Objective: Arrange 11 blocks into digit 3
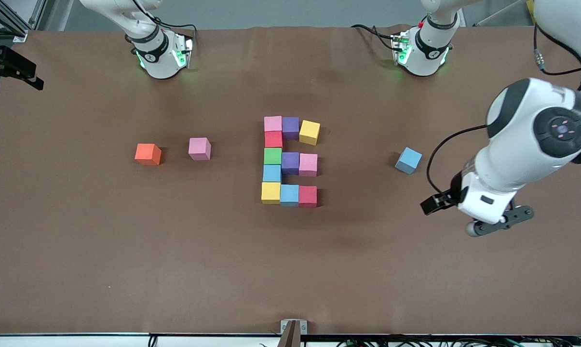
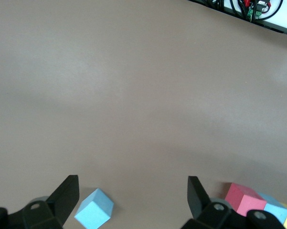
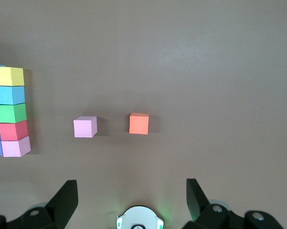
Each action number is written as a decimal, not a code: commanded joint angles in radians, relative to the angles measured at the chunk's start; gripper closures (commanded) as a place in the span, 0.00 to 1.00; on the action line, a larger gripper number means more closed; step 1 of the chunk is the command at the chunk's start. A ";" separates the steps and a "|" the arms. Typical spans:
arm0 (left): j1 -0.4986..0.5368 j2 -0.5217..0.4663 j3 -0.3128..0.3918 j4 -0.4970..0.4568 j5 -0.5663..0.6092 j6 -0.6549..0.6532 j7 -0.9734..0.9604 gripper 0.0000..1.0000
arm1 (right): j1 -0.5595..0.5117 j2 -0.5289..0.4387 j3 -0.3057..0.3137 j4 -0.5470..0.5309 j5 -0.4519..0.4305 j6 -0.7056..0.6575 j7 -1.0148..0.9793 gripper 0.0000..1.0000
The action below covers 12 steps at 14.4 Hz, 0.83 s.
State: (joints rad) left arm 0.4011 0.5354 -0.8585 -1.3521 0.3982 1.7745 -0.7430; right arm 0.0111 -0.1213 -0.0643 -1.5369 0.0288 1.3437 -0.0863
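**Eleven foam cubes form a figure at mid-table; both grippers wide open, empty**

A cluster of blocks [image 1: 290,161] sits at the centre of the brown table [image 1: 126,250]. Row farthest from the front camera: pink [image 1: 273,123], purple [image 1: 290,127], then a yellow cube [image 1: 309,132] set slightly askew with a thin gap. A column runs toward the camera on the right arm's side: red [image 1: 273,139], green [image 1: 272,155], light blue [image 1: 272,173], yellow [image 1: 270,192]. Mid row adds purple [image 1: 290,163] and pink [image 1: 308,164] beside the green; nearest row adds light blue [image 1: 289,194] and red [image 1: 307,196] beside the yellow.

Three cubes lie apart. A stray light blue block [image 1: 408,160] rests toward the left arm's end, turned at an angle. A lone pink block [image 1: 199,148] and an orange cube [image 1: 148,154] sit near each other toward the right arm's end, the orange one further out.

The left gripper [image 2: 132,200] hangs over bare table near the stray light blue block, fingers [image 2: 67,195] spread wide, nothing between them. The right gripper [image 3: 132,200] is up over its own base [image 3: 139,218], seen at the far left edge of the front view, fingers likewise spread full, gripping nothing; that arm waits.
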 commanded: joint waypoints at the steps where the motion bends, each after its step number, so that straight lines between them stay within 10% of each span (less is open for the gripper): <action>1: 0.050 -0.031 -0.043 -0.039 -0.019 -0.027 0.010 0.00 | -0.010 -0.026 0.014 -0.020 0.003 0.002 0.002 0.00; 12: 0.033 -0.031 0.005 -0.028 -0.015 -0.038 0.069 0.00 | -0.005 -0.026 0.028 -0.020 0.002 0.005 0.003 0.00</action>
State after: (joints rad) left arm 0.4464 0.5304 -0.8886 -1.3695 0.3976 1.7464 -0.7150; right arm 0.0112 -0.1213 -0.0443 -1.5369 0.0288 1.3438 -0.0863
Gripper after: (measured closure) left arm 0.000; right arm 0.000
